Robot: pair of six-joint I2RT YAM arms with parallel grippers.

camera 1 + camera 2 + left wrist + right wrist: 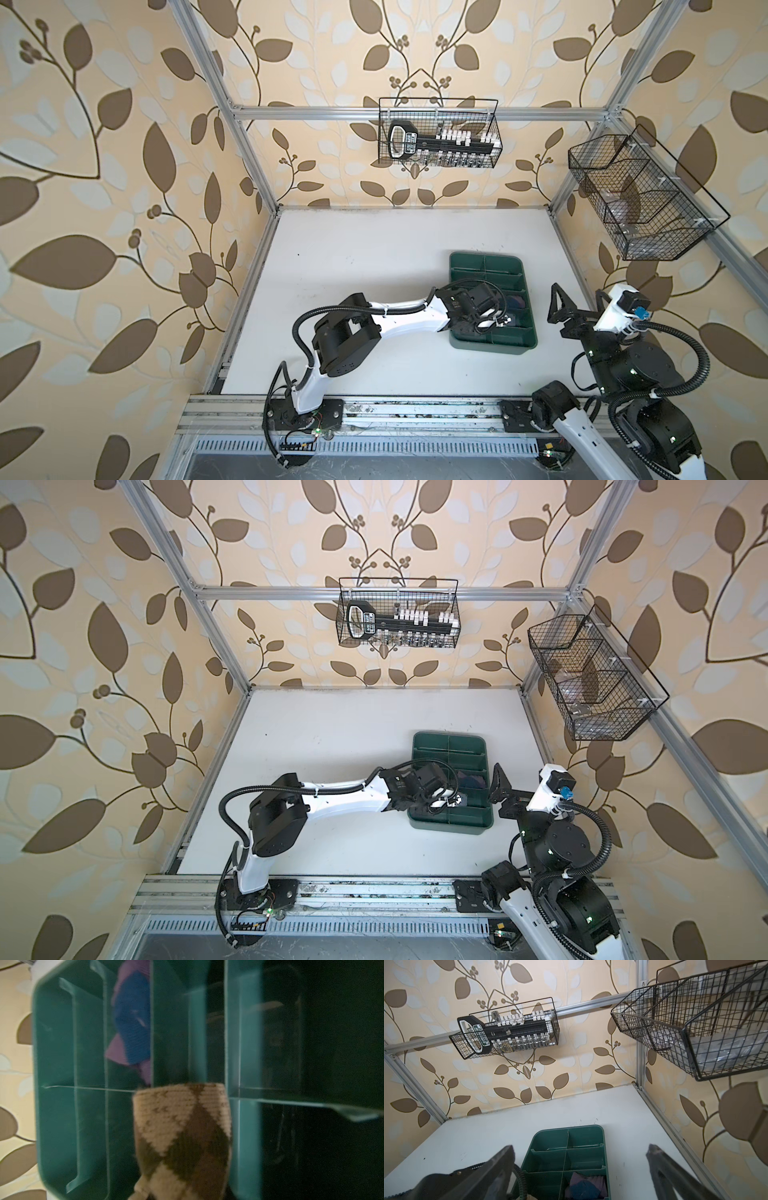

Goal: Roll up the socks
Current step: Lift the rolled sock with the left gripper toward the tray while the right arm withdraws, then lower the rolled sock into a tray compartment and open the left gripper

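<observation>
Hovering over green divided tray (490, 350), right of centre in both top views: left gripper (500, 321), jaws clamped on tan argyle sock (182, 1136). Sock bundle fills lower centre of left wrist view, above tray's partitions. Purple sock (583, 1186), navy patch showing, bunched in right-column compartment, mid tray. Right gripper (579, 1155) spread wide, just beside tray's right edge.

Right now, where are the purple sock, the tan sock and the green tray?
purple sock (133, 1022), left wrist view, on its blue patch.
tan sock (182, 1140), left wrist view, on a brown diamond.
green tray (550, 1140), right wrist view, on a bare compartment.
</observation>
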